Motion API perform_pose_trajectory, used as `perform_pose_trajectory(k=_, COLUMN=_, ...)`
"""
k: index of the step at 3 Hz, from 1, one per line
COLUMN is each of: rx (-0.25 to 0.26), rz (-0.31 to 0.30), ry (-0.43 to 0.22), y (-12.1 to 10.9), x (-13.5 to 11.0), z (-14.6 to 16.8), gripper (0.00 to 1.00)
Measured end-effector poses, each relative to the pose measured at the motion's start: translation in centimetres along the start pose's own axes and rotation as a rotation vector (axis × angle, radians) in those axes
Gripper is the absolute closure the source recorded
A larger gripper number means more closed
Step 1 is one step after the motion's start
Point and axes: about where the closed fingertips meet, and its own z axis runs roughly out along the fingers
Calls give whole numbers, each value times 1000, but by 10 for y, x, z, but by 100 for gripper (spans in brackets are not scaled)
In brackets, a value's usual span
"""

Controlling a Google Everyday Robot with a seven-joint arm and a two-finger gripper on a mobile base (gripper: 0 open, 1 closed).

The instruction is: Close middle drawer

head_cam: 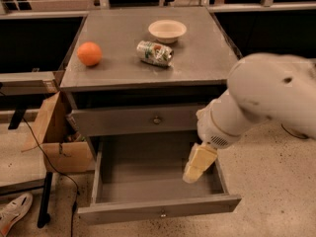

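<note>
One look: found the middle drawer [123,212] pulled far out from under the counter [207,58], bare inside, flat front nearest the camera, small round knob [162,214] at its centre. Saw the top drawer [123,121] above it pushed in, or close to it. Did not see the lowest tier; presumably hidden under the open one. Located the tool [198,163] at the end of the white arm [256,98], hanging over the right side of the drawer's well, near the right wall, between the top drawer's face and the open drawer's front. Could not tell contact with the drawer floor or wall, but the fingers were apart; saw nothing held in it. Key geometry: placed the front panel on the camera side of the tool, i.e. tool on the wrong side of the face to be pushed. Read the front's long axis as left-right and the travel as straight back under the counter, square to that axis. Judged the task barely begun, drawer at or near full extension. For the next move, reckoned on lifting the tool clear of the well, bringing it round to the outer face near the knob, then pushing straight in. Flagged racking of the slides as the risk with an off-centre push. Noted on top: orange [89,54], tipped can [155,53], bowl [167,31], all well apart from the tool and out of the push path.
</note>
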Motion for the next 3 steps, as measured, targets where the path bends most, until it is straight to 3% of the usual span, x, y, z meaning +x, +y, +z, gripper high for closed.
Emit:
perform_pose_trajectory(k=1, rx=51, rz=8, ry=-39, y=-10, x=-9, z=9, gripper=0)
perform_pose_trajectory(k=2, rx=51, rz=8, ry=-39, y=-10, x=-9, z=9, gripper=0)
perform_pose_trajectory(k=3, rx=21, rz=-5, ry=-4, y=-13, x=1, z=33, gripper=0)
